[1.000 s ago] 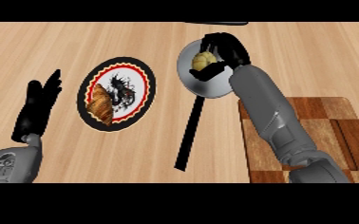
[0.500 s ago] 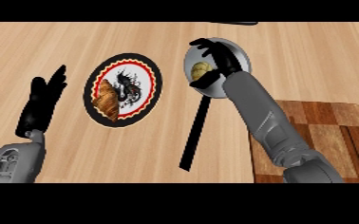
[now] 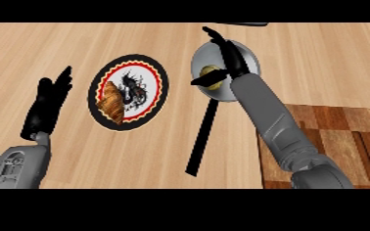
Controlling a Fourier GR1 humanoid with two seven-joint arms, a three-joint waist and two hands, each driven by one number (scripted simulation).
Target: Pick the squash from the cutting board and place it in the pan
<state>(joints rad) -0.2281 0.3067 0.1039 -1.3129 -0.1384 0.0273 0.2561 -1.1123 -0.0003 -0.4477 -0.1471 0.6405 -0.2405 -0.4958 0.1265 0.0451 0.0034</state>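
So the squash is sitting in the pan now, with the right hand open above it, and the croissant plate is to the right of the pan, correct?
Not quite. The head view shows the plate with the croissant to the left of the pan, not the right. The rest holds: the squash is in the pan, with the right hand open above it.

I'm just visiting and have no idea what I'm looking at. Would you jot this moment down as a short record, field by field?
Surface: wooden counter
Pan: grey, round, long black handle pointing toward the robot
Squash: yellowish, lying in the pan, partly hidden by the right hand
Right hand: black, fingers straight, over the pan, holding nothing
Left hand: black, open, resting at the view's left
Plate: patterned, red and black rim, left of the pan, with a croissant on it
Cutting board: checkered wood, lower right, no squash on it
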